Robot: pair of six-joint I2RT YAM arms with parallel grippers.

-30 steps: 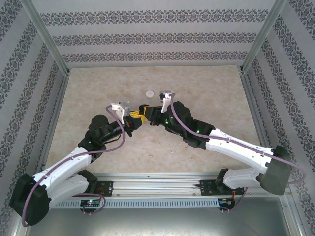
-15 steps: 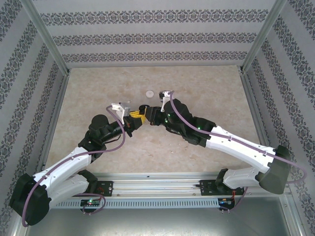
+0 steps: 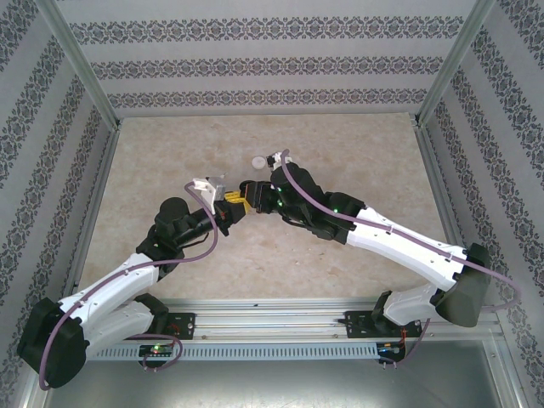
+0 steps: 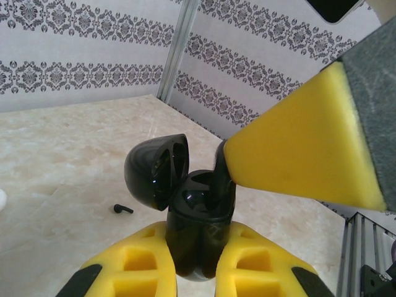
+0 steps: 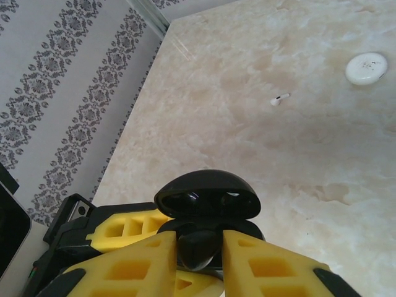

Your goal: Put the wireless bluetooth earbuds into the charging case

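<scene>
Case (image 4: 201, 213) open in left hand (image 4: 198, 263)

left gripper (image 4: 198, 263): yellow fingers clamped on upright black case (image 4: 201, 216) | lid (image 4: 154, 170): open, tipped left | right finger (image 4: 297, 154): yellow pad tip at case's open rim | black earbud (image 4: 122, 209): on table (image 4: 62, 154), left of case, apart

Here's the left arm (image 3: 115, 289) and the right arm (image 3: 399, 245): white shells on the long links, black joints, a purple cable (image 3: 212, 234) looping along each; left claw (image 3: 231, 204) and right claw (image 3: 247, 194) wear chunky yellow fingers (image 4: 139, 257) with hollow pockets
</scene>
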